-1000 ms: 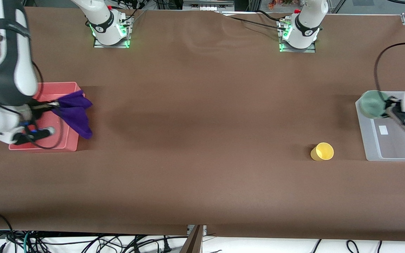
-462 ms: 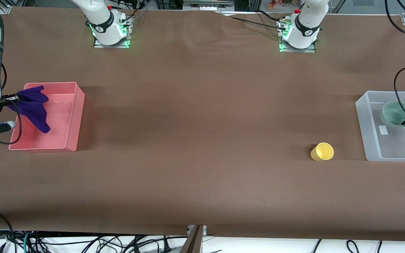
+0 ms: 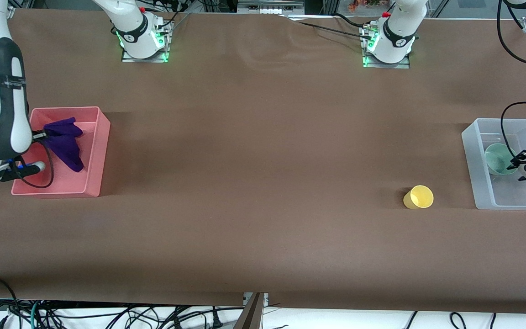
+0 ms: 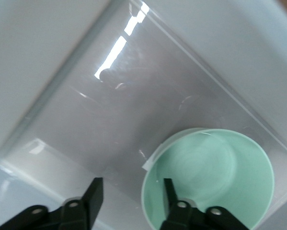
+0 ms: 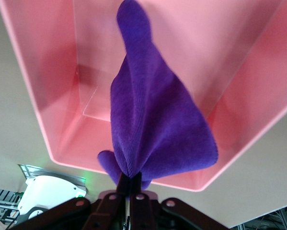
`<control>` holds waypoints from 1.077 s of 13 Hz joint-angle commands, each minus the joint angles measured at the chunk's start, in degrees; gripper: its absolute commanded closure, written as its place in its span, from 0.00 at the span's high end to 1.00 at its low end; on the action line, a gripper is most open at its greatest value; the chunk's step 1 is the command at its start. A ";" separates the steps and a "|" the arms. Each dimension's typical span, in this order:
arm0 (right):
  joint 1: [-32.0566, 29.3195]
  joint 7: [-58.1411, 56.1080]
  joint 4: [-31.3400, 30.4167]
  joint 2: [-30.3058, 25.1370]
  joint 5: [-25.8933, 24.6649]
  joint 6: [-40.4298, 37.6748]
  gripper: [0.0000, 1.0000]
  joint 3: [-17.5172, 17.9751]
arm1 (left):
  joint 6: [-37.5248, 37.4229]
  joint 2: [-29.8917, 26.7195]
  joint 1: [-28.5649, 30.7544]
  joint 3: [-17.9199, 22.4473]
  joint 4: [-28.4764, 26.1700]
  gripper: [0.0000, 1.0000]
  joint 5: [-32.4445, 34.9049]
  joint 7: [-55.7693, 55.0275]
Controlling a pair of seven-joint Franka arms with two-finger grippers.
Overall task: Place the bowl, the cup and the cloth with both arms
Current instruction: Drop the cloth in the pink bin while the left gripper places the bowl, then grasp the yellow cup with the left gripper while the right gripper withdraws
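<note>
The pale green bowl (image 3: pixel 498 158) sits inside the clear bin (image 3: pixel 476 183) at the left arm's end of the table. My left gripper (image 3: pixel 517 162) is open over the bin. In the left wrist view one of its fingers (image 4: pixel 169 191) is inside the bowl (image 4: pixel 215 177) and the other is outside, with the rim between them. My right gripper (image 3: pixel 39 135) is shut on the purple cloth (image 3: pixel 65 144), which hangs into the pink bin (image 3: pixel 66 108). The right wrist view shows the gripper (image 5: pixel 132 179) pinching the cloth (image 5: pixel 153 124). The yellow cup (image 3: pixel 418 197) sits on the table, beside the clear bin, on the side toward the pink bin.
The pink bin (image 5: pixel 38 72) stands at the right arm's end of the table. The clear bin (image 4: pixel 62 76) holds only the bowl. Brown table cover lies between the two bins. Both arm bases stand along the table's edge farthest from the front camera.
My right gripper carried the cloth from the pink bin's edge to over its inside. My left gripper brought the bowl down into the clear bin and its jaws now stand apart.
</note>
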 commanded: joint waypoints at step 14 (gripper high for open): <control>0.16 22.43 20.63 -14.40 3.06 -18.42 1.00 17.73 | -17.63 1.24 -17.31 -12.90 7.76 0.92 -3.26 -72.69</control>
